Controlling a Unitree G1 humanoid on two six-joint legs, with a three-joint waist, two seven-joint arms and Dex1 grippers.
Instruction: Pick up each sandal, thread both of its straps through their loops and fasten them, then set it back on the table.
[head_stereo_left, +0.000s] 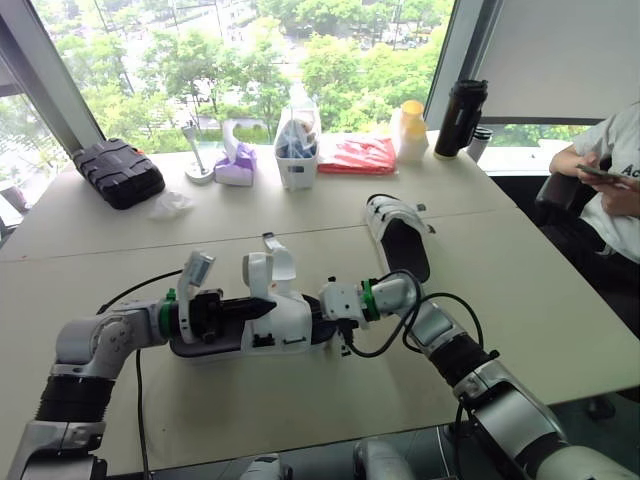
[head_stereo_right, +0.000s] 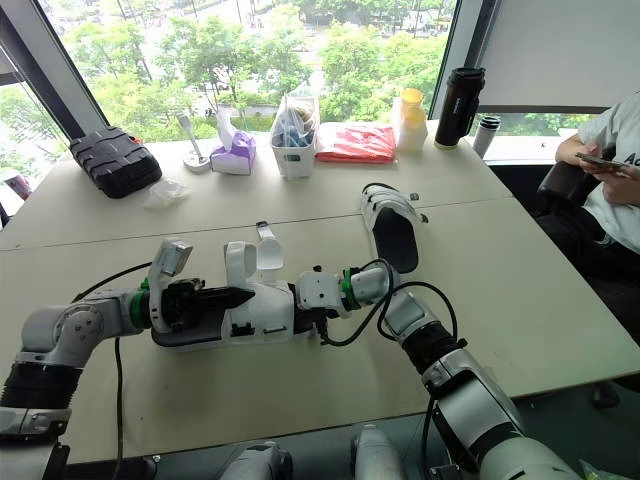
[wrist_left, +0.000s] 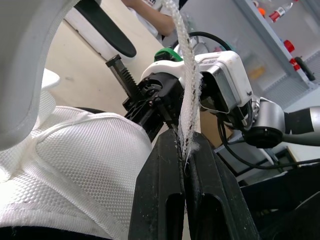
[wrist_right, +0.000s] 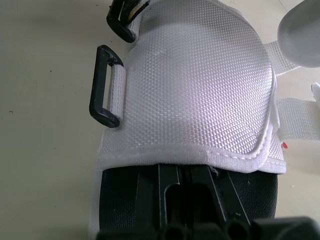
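Left claw is clenched, pinching the thin frayed edge of a white strap, and the sandal sits low at the near middle of the table, between my two arms. I can't tell whether it rests there or hangs just clear. My right claw is pushed in at the sandal's right end; whether it's clamped, I cannot tell. My read on handling: it's light, with a stiffish black sole, a soft mesh upper that gives, and a limp strap that could slip out of an edge-on pinch, so I'd rather hold it flat, close to its tip. The right wrist view gives me what the left one doesn't: the two black loops on the upper's side, both with white webbing threaded through. The head view adds the second sandal, lying farther back on the right, well apart.
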